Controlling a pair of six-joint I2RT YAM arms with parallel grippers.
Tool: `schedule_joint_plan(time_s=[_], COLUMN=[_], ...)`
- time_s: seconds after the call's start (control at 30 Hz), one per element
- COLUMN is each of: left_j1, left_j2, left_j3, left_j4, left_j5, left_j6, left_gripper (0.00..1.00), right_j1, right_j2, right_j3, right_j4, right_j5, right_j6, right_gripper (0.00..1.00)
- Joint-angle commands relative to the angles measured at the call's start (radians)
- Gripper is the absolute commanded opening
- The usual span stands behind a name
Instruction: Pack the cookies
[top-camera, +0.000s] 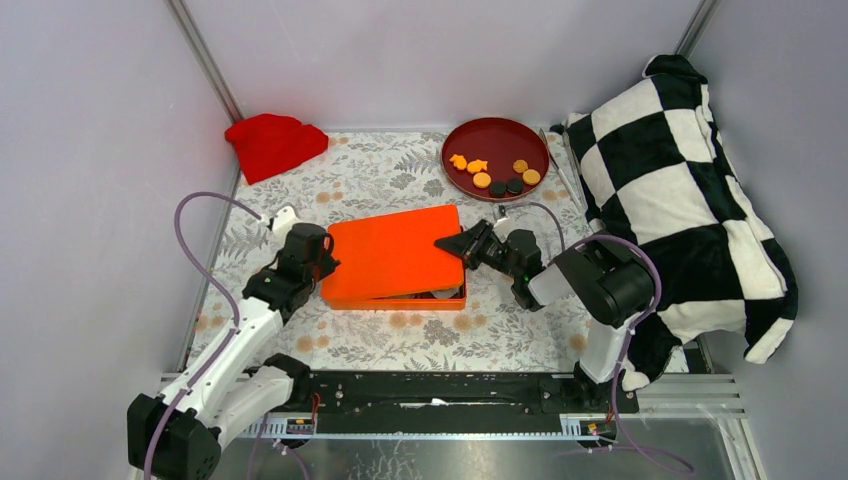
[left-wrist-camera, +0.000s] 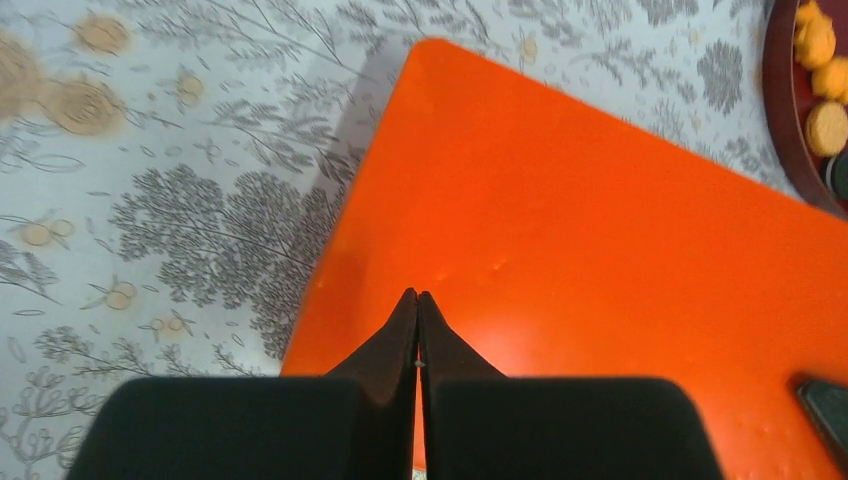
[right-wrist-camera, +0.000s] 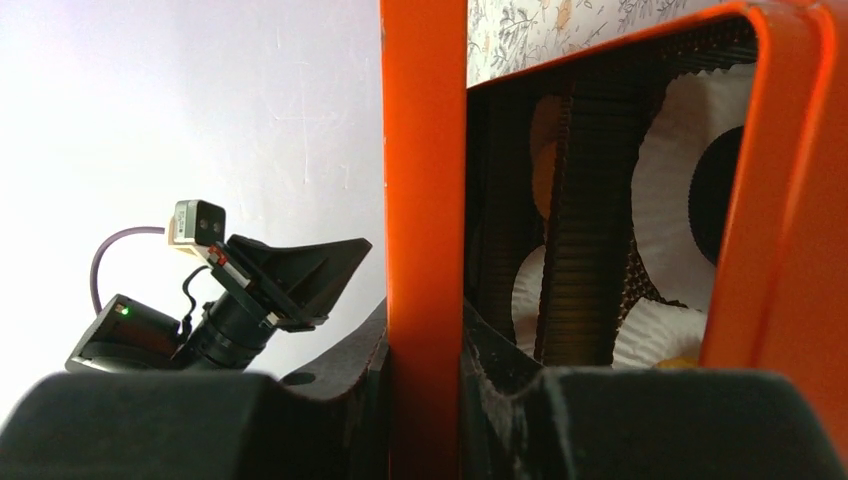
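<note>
And the right claw (top-camera: 452, 243) clamps the edge of the flat orange rectangular lid (top-camera: 390, 252); the left claw (left-wrist-camera: 417, 305), pinched shut and empty, hovers at the lid's left end. Small round orange and black cookies (top-camera: 497, 172) lie on the dark red round tray (top-camera: 447, 160)

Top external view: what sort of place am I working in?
Likely a staged robot test booth: plain grey walls enclose a floral tablecloth, with a black mounting rail at the near edge.

Bright, even, diffuse light; soft shadows; faint sheen on orange lid (left-wrist-camera: 600, 230); left tool (left-wrist-camera: 417, 300) softly blurred.
</note>
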Motion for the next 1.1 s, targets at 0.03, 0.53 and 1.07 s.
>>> schedule_joint_plan(time_s=[0.03, 0.53, 1.07], left_j1=[-0.066, -0.19, -0.237], left_j2=[0.005, 0.148, 0.308], left_j3=[-0.072, -0.229, -0.241], left_j4=[0.142, 0.347, 0.493], left_j5=[0.058, 0.094, 0.187], left_j6=[-0.015, -0.078, -0.078], left_gripper=[0.0, 0.0, 0.0], right_j1=[0.0, 0.0, 0.0], right_j2=[-0.083, -0.316, -0.782], right_j3=[-0.039, -0.115, -0.014], right_j4=[-0.043, -0.438, -1.17], right_j5=[0.065, 0.209, 0.534], right_j6=[-0.065, -0.197, -0.355], right_gripper=[0.0, 0.43, 0.77])
